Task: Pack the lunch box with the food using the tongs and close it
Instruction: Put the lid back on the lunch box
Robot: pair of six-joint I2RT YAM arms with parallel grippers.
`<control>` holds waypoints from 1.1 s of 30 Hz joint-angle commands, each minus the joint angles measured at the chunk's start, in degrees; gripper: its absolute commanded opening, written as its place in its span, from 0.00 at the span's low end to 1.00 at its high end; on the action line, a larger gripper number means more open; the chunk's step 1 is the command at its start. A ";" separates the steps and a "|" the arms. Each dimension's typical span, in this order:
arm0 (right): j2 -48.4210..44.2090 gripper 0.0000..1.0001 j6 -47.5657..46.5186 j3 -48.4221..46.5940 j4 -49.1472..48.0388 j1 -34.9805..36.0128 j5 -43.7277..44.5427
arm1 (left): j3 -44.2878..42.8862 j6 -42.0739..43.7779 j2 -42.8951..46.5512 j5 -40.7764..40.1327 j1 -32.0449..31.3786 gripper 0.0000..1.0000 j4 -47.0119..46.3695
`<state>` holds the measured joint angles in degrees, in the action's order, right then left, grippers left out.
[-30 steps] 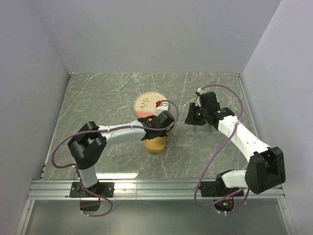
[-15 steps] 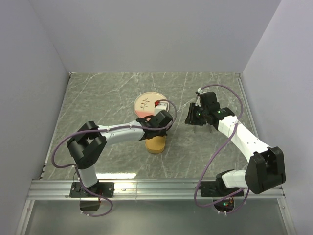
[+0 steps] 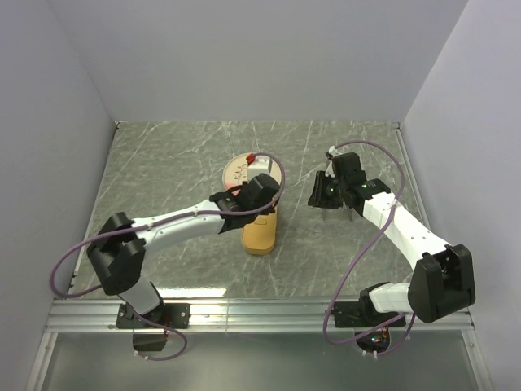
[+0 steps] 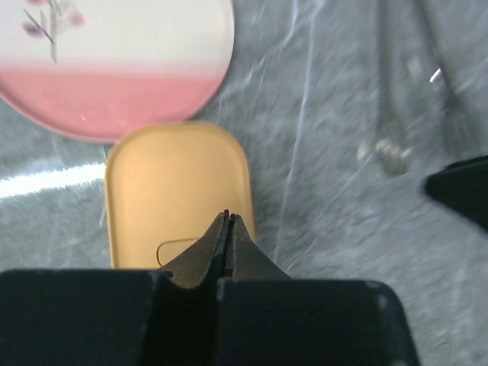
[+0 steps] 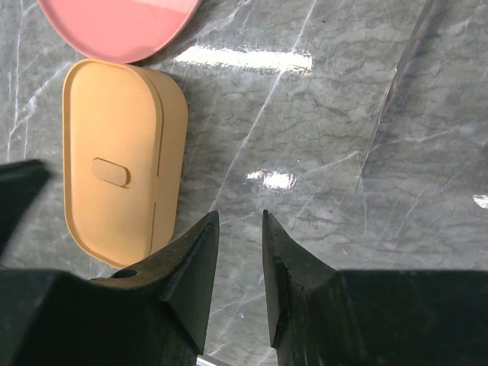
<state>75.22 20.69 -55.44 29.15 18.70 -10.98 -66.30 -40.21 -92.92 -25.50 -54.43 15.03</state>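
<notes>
The tan-orange lunch box (image 3: 260, 235) stands at the table's middle with its lid on; the lid's oval recess faces up. My left gripper (image 3: 262, 204) hovers just above the lid (image 4: 171, 191), jaws shut on nothing (image 4: 229, 216). My right gripper (image 3: 319, 198) hangs to the right of the box (image 5: 114, 152), open, with bare table between its fingers (image 5: 239, 213). The thin grey tongs (image 4: 389, 145) lie on the table beyond the right gripper, showing as a slim shiny line (image 5: 396, 76) in the right wrist view. No food is in view.
A round pink-and-cream plate (image 3: 238, 171) sits right behind the box, with nothing showing on its visible part (image 4: 114, 91). Grey walls close in the table on three sides. The right gripper's dark body (image 4: 465, 194) shows at the left wrist view's right edge.
The left arm has stretched out and swung, and its gripper has drawn back toward the plate, uncovering more of the lid. The right arm has stayed still.
</notes>
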 commanded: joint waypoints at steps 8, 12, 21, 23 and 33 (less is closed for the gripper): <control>-3.76 0.36 -2.58 -5.10 0.82 -1.47 4.48 | -1.11 -0.31 18.98 -5.97 12.40 0.03 1.58; -4.90 0.36 -3.72 -9.33 2.40 -4.19 5.71 | 1.87 1.79 25.06 -3.87 24.16 0.02 2.02; -7.45 0.37 -4.60 -12.94 3.73 -8.68 5.62 | 5.39 6.63 33.16 -0.70 33.51 0.45 5.27; -7.89 0.38 -4.52 -12.68 3.72 -9.12 5.53 | 5.48 6.89 33.95 -0.87 33.60 0.63 5.71; -7.81 0.38 -4.34 -12.24 3.46 -9.73 5.36 | 3.11 7.95 30.44 0.18 33.69 0.90 8.61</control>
<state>68.49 16.99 -66.65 32.73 9.61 -5.65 -61.08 -33.58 -61.12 -26.55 -20.97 22.31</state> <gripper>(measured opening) 0.376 0.902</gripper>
